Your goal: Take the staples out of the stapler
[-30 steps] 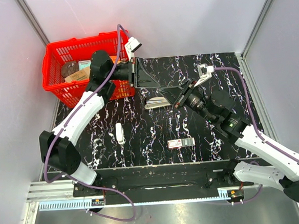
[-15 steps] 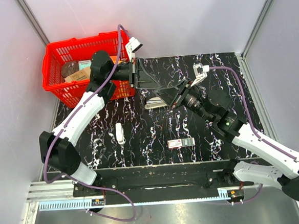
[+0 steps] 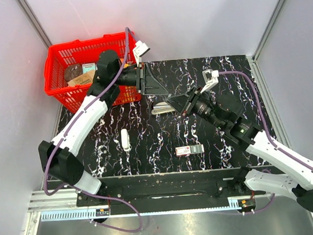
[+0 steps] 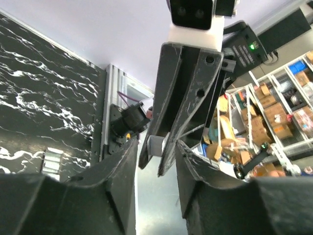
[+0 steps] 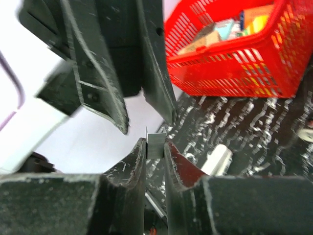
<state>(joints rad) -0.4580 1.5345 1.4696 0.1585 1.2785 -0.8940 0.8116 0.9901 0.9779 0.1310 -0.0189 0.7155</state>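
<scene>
I see right gripper (image 5: pixel 155 149) pinching small silver staple strip (image 5: pixel 155 138); left gripper (image 5: pixel 148 122) spread, close by; slim grey-silver metal stapler (image 3: pixel 164 107) lying on counter (image 3: pixel 147 145).

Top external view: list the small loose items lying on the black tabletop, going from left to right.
white bar → stapler → red-and-white box
</scene>
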